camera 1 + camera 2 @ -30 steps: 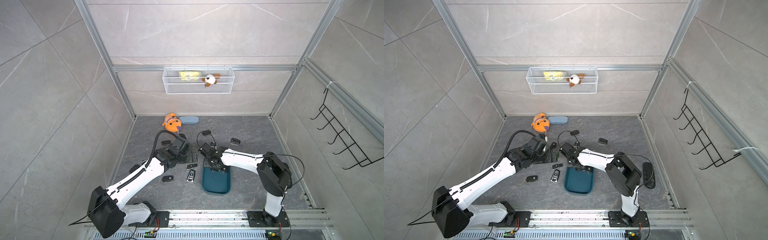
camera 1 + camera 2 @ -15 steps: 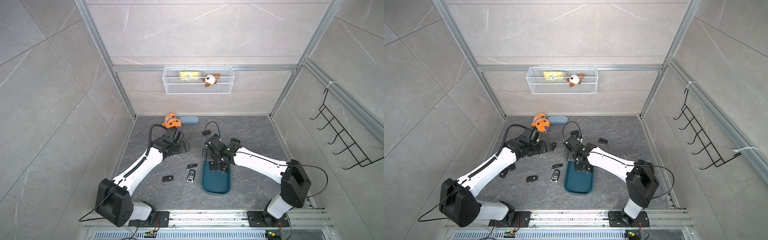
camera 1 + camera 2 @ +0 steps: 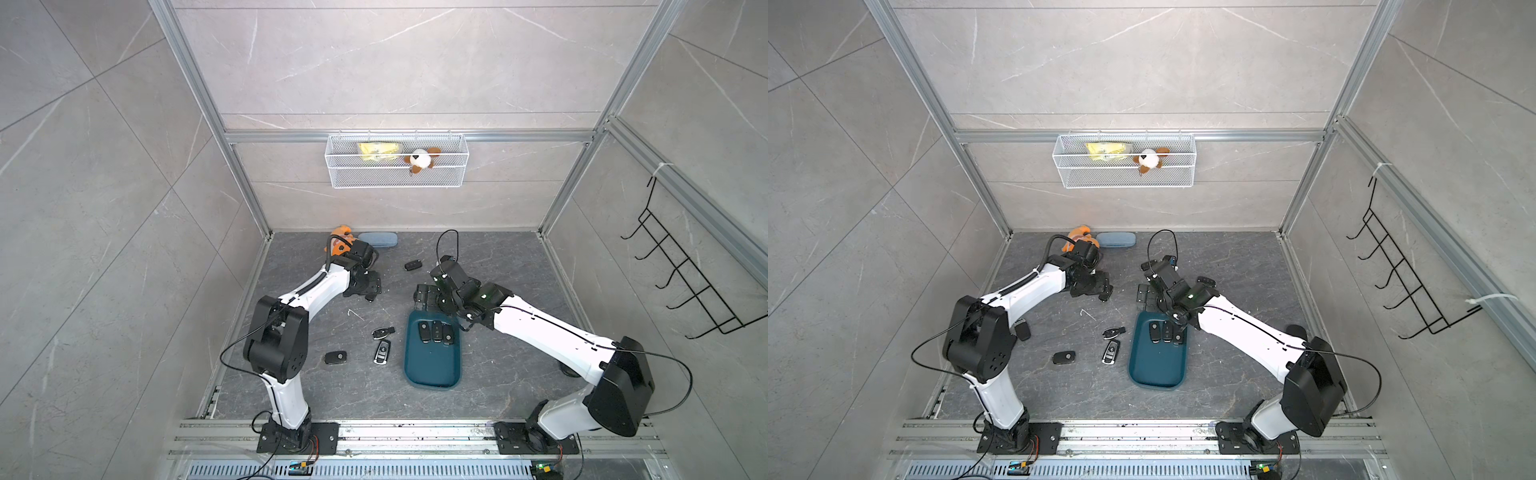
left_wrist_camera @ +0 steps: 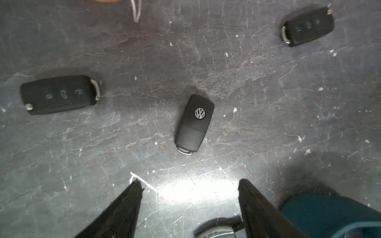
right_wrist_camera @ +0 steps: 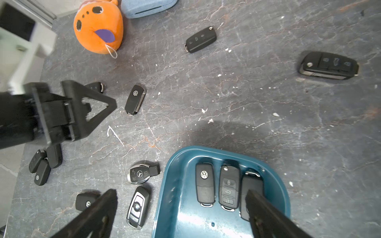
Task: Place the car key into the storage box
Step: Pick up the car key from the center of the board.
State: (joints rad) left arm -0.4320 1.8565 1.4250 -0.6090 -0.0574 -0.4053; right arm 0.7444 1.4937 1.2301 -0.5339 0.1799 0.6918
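Wrist views: scuffed dark floor [image 4: 226,82] (white flecks); left end effector [image 4: 189,181], right end effector [image 5: 181,192] spread, empty.

The white-and-black left arm [image 3: 309,293] rises from the near edge of the dark grey stone-patterned surface [image 3: 498,257]. It folds sharply partway up and stretches away and to the right, toward the far middle of the surface. Its black parallel left gripper [image 4: 189,182] points down at the surface, jaws apart with nothing between them. The white-and-black right arm [image 3: 548,328] runs low from the near right corner toward the middle of the surface, wrist bent downward. Its black right gripper [image 5: 181,192] hangs with jaws spread wide and empty, near the left gripper without touching it.
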